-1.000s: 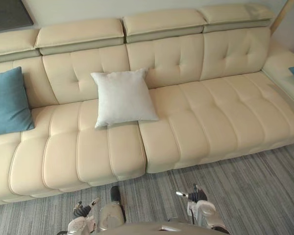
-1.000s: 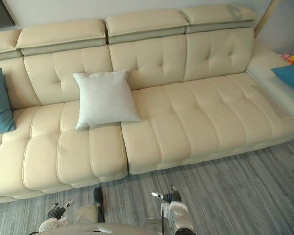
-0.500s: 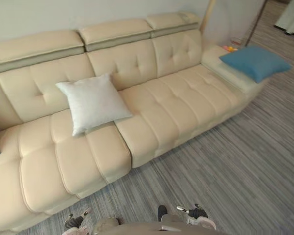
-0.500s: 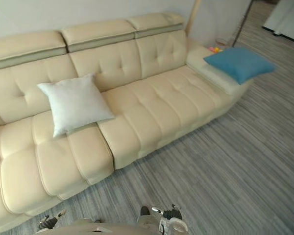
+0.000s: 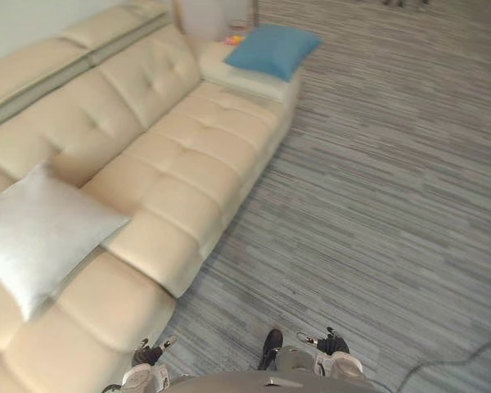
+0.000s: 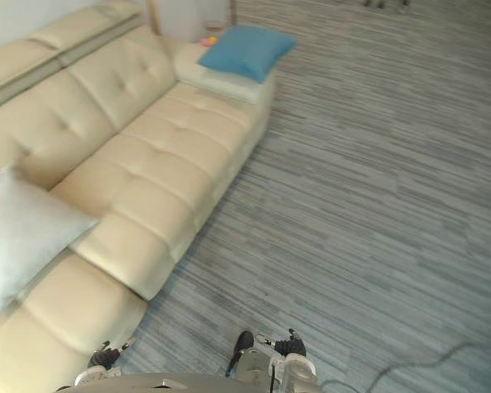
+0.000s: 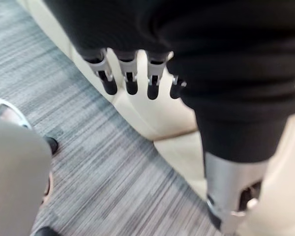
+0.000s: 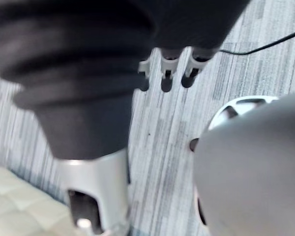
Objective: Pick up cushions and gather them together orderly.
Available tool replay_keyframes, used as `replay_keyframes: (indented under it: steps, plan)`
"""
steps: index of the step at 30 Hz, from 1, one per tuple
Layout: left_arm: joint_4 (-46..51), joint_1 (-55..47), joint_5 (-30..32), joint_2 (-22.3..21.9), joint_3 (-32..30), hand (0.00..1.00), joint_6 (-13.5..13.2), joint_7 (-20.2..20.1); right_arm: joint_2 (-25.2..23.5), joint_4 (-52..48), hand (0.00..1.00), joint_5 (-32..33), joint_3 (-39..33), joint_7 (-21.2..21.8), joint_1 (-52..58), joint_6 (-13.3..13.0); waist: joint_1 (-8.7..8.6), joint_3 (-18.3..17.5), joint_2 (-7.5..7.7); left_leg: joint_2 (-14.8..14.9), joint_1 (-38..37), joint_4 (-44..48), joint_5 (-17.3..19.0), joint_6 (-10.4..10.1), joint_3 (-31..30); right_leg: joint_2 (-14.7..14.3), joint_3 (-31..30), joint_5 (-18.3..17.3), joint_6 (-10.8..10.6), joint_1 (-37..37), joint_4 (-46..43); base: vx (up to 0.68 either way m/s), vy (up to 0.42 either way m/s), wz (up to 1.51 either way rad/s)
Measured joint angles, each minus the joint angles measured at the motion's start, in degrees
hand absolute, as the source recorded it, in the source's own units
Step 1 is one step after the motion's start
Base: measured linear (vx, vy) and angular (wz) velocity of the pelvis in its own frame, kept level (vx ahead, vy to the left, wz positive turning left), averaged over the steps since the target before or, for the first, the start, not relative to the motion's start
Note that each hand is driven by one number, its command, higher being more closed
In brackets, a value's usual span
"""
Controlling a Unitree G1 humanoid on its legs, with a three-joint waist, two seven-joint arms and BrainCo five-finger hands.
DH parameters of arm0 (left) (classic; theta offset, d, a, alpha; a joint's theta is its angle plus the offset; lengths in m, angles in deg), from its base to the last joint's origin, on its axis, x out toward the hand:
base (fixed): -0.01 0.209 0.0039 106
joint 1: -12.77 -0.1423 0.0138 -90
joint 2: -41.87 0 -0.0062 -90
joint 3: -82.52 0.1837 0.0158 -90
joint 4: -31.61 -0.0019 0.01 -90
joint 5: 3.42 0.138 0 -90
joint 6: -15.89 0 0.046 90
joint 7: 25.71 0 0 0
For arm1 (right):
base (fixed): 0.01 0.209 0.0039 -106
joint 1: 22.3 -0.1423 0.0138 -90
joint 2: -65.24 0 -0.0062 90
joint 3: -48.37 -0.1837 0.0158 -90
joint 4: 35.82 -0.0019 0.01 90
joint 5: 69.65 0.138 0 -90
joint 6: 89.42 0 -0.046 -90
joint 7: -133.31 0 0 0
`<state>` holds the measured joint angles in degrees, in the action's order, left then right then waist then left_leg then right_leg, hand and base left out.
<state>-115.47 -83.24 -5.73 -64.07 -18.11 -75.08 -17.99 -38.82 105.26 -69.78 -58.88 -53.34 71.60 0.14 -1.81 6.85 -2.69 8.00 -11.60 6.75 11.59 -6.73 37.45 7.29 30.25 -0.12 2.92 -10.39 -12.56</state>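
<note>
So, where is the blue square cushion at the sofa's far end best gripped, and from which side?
Probably at the corner nearest the grey carpet, coming from the floor side. The blue square fabric cushion lies flat on the end section of the cream leather sofa, and that corner seems to reach past the seat edge, so it can be pinched from above and below.

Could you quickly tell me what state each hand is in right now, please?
Left hand: open, holding nothing.
Right hand: open, holding nothing.
</note>
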Motion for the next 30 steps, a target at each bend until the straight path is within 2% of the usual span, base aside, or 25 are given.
replay_keyframes:
  steps: [3,5,6,7,8,9,10,11,13,14,15,17,19,20,21,22,23,24,25,26,27,28,29,30]
  plan:
    - [-0.3,1.0,0.3,-0.6,1.8,0.00,0.4,-0.9,1.1,1.7,0.00,-0.1,-1.4,0.1,-1.5,0.1,0.18,0.4,-0.70,1.0,-1.1,-0.2,-1.0,-1.3,-0.2,-2.2,-3.1,-1.5,-0.2,-1.3,-1.2,0.15,-0.158,-0.61]
    - [-0.3,1.1,0.3,-0.4,1.7,0.00,0.8,-1.0,1.0,1.9,0.00,-0.1,-1.9,0.1,-1.8,0.2,0.01,0.5,-0.58,3.2,0.4,8.0,-1.0,-1.7,-1.5,-3.1,-5.7,-3.9,-0.5,-1.6,-3.0,0.18,-0.179,-0.71]
    - [0.0,1.1,0.3,-0.3,1.6,0.00,0.9,-1.0,1.0,1.9,0.00,0.0,-1.8,0.1,-1.7,0.2,-0.04,0.8,-0.32,5.9,3.0,18.2,-1.2,-1.5,-3.0,-3.8,-8.0,-4.3,0.0,-0.5,-3.0,0.24,-0.146,-1.08]
    - [0.4,1.0,0.2,-0.3,1.5,0.00,0.8,-1.0,1.1,1.9,0.00,0.0,-0.8,0.1,-1.5,0.2,1.14,1.5,-0.53,9.7,7.8,33.9,-2.7,0.2,-7.7,-5.3,-11.9,-5.3,1.1,1.4,-2.7,0.24,-0.098,-1.21]
    - [0.5,1.1,0.2,-0.3,1.4,0.00,0.7,-1.0,1.2,1.9,0.00,0.1,-0.8,0.1,-1.6,0.2,1.54,1.7,-1.01,10.0,9.4,37.7,-1.5,0.2,-10.1,-5.8,-13.3,-5.7,1.6,1.8,-2.8,0.23,-0.010,-1.57]
    - [1.0,1.2,0.2,-0.6,1.2,0.00,0.6,-1.0,1.3,1.9,0.00,0.2,-0.8,0.0,-1.8,0.3,1.64,2.2,-1.91,8.8,13.9,44.1,2.0,0.5,-15.9,-7.0,-16.6,-6.5,2.1,3.2,-2.9,0.19,0.072,-1.35]
    - [1.9,1.2,-0.1,-0.9,0.6,0.00,0.6,-1.0,1.3,1.9,0.00,0.5,-1.0,0.0,-2.0,0.5,2.03,2.4,-1.97,6.9,17.4,44.3,4.4,1.2,-19.1,-7.6,-19.3,-6.9,2.2,4.4,-2.5,0.19,0.079,-1.30]
    - [2.4,1.1,-0.5,-0.9,0.5,0.00,0.6,-0.9,1.3,2.0,0.00,0.6,-0.9,-0.1,-2.0,0.7,2.40,2.5,-1.84,6.1,18.7,43.4,5.0,1.7,-20.2,-7.7,-20.6,-7.0,2.2,4.8,-2.4,0.16,0.076,-1.10]
    - [4.6,0.9,-2.0,-1.0,0.3,0.00,0.0,-0.9,1.0,1.9,0.00,0.8,-0.9,-0.1,-1.4,0.8,4.06,2.9,-1.33,3.5,23.9,33.7,5.1,2.6,-22.4,-7.7,-24.6,-8.3,1.5,6.4,-1.8,0.19,0.127,-1.12]
    - [4.9,0.9,-2.1,-1.1,0.1,0.00,0.0,-0.9,0.9,1.5,0.00,0.9,-1.0,-0.2,-1.1,0.8,4.08,2.9,-1.31,3.2,25.2,30.6,5.0,2.7,-22.9,-7.6,-25.3,-8.4,1.2,6.8,-1.4,0.26,0.195,-0.92]
    - [5.0,0.9,-2.1,-1.4,-0.4,0.00,-0.2,-0.8,0.7,1.3,0.00,0.9,-0.9,-0.2,-1.0,0.7,4.14,2.9,-1.27,2.3,27.0,24.9,4.0,2.6,-23.9,-7.6,-26.6,-8.7,0.9,7.5,-0.6,0.27,0.219,-0.75]
    - [5.9,0.9,-2.1,-1.8,-0.7,0.00,-0.3,-0.5,0.7,1.3,0.00,0.9,-0.8,-0.3,-0.8,0.7,4.88,2.9,-1.34,0.7,28.5,12.5,0.5,0.8,-26.1,-7.4,-29.3,-9.3,-0.2,8.5,1.4,0.31,0.267,-0.87]
    - [5.9,1.1,-2.1,-1.9,-0.7,0.00,-0.3,-0.4,0.7,1.3,0.00,1.0,-0.2,-0.3,-0.8,0.7,5.95,2.8,-1.16,0.5,28.7,9.4,-3.6,0.3,-26.9,-7.5,-32.0,-9.7,-1.0,9.2,2.9,0.38,0.314,-0.94]
    - [5.7,1.4,-2.1,-1.6,-0.6,0.00,-0.3,-0.4,0.6,1.6,0.00,1.1,0.4,-0.3,-0.8,0.7,6.26,2.0,-0.48,-1.2,28.7,10.3,-5.2,1.6,-27.4,-7.0,-34.7,-9.9,-2.1,10.8,5.6,0.48,0.364,-0.88]
    - [5.8,1.4,-2.1,-1.0,-0.7,0.00,-0.3,-0.4,0.0,1.8,0.00,1.4,0.6,-0.3,-0.5,0.8,6.33,1.5,1.23,-3.2,28.7,11.1,-4.2,3.4,-27.7,-5.1,-35.7,-10.9,-3.9,10.4,4.9,0.47,0.353,-0.73]
    - [5.9,1.5,-2.1,-0.6,-0.7,0.00,-0.4,-0.4,-0.4,1.8,0.00,1.4,0.7,-0.3,-0.4,0.8,6.32,1.5,2.14,-4.4,28.6,11.8,-3.6,4.3,-27.4,-3.9,-36.2,-11.7,-5.0,9.7,2.7,0.44,0.313,-0.37]
    - [5.8,1.5,-2.1,-0.1,-0.7,0.00,-0.3,-0.2,-1.2,1.7,0.00,1.4,0.7,-0.2,0.3,0.8,6.19,0.7,3.60,-6.1,27.8,13.5,-2.2,6.6,-25.6,-2.0,-36.5,-14.9,-9.6,6.8,-7.8,0.44,0.267,-0.35]
    - [5.6,1.5,-2.1,0.2,-0.6,0.00,-0.3,0.1,-1.2,1.8,0.00,1.3,0.8,-0.1,0.8,0.8,6.59,0.6,4.35,-7.2,25.7,13.5,-0.9,8.4,-24.0,-1.2,-37.7,-16.2,-12.8,3.8,-17.4,0.54,0.274,-0.47]
    - [5.0,1.5,-2.1,0.6,-0.4,0.00,-0.3,0.4,-1.2,1.8,0.00,1.2,1.0,0.0,0.2,0.7,6.58,0.9,4.48,-7.8,23.0,13.3,0.6,8.8,-22.6,-1.4,-39.1,-14.6,-17.6,0.5,-28.5,0.45,0.192,-0.43]
    - [4.6,1.4,-2.1,0.8,-0.2,0.00,-0.2,0.5,-1.2,1.7,0.00,1.2,1.4,0.0,-0.1,0.7,6.24,1.0,4.31,-8.0,21.4,13.3,1.0,9.0,-22.3,-1.5,-39.1,-12.9,-20.2,-1.0,-33.5,0.48,0.155,-0.25]
    - [4.1,1.2,-2.1,1.7,1.5,0.00,0.4,0.8,-1.1,1.5,0.00,1.2,1.4,0.1,-0.4,0.4,4.90,1.2,4.11,-8.3,17.0,12.8,2.0,10.0,-22.1,-1.0,-36.7,-10.7,-19.5,-2.8,-43.4,0.50,0.103,-0.07]
    - [4.0,1.0,-2.0,1.9,2.5,0.00,0.7,0.8,-1.0,1.4,0.00,1.2,1.4,0.1,-0.5,0.1,4.42,1.6,3.66,-8.9,12.7,10.6,2.9,10.5,-22.1,0.7,-32.1,-11.0,-16.8,-4.0,-48.0,0.51,0.075,-0.12]
    - [3.9,0.9,-2.1,1.9,2.7,0.00,0.9,0.8,-0.9,1.4,0.00,1.1,1.4,0.2,-0.7,0.2,4.43,1.8,3.48,-9.0,9.9,8.7,3.4,10.5,-22.0,1.6,-29.0,-12.2,-13.0,-5.0,-49.1,0.60,0.049,-0.24]
    - [3.4,1.0,-2.1,1.9,3.3,0.00,1.1,0.8,-0.4,1.7,0.00,0.9,1.5,0.2,-1.8,0.2,3.99,2.0,3.01,-8.5,4.2,4.1,3.5,10.5,-21.8,2.0,-21.8,-15.9,-7.6,-7.9,-45.6,0.49,0.027,-0.20]
